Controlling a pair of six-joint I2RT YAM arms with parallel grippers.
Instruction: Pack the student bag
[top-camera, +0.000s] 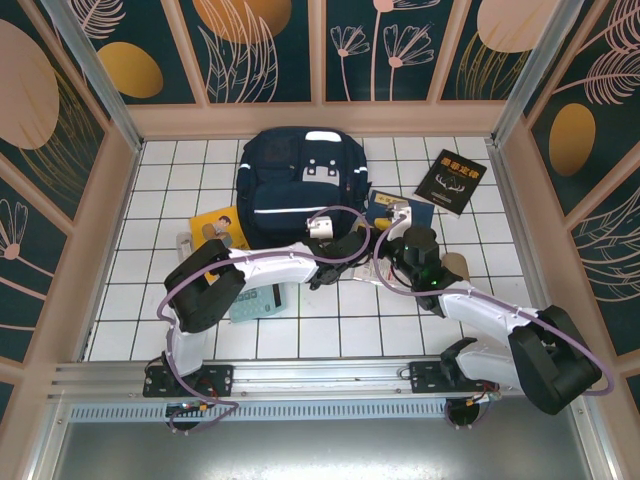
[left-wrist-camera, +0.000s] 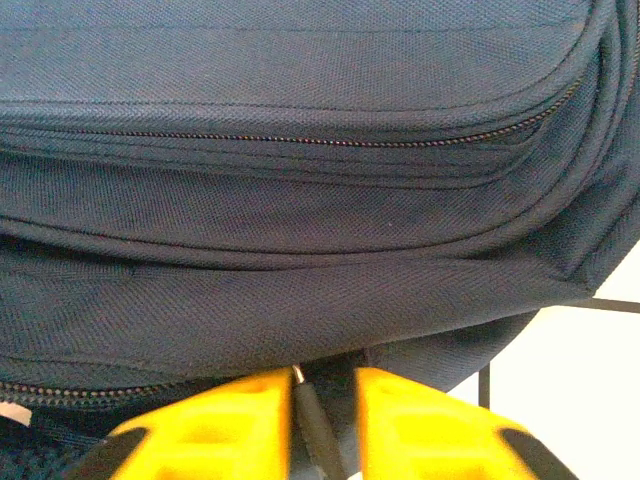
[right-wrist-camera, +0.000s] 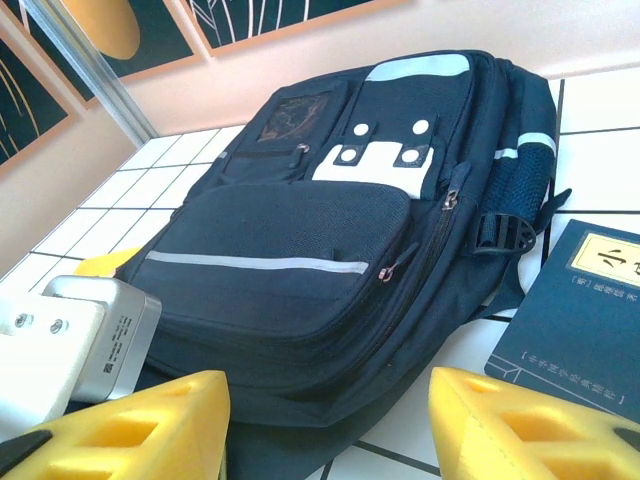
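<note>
on the blue booklet (right-wrist-camera: 565, 335), a cream label (right-wrist-camera: 608, 262) with the large black character 小, cut by the frame edge; smaller characters beside it too fine to read. near its lower corner, a bracketed line of white print, illegible. on the black booklet (top-camera: 450, 180), a row of orange chinese characters above a white antler-like emblem, too small to make out. on the student bag (right-wrist-camera: 300, 260), a dark square badge (right-wrist-camera: 290, 118), blurred. on the silver block (right-wrist-camera: 120, 340), tiny unreadable print.
</note>
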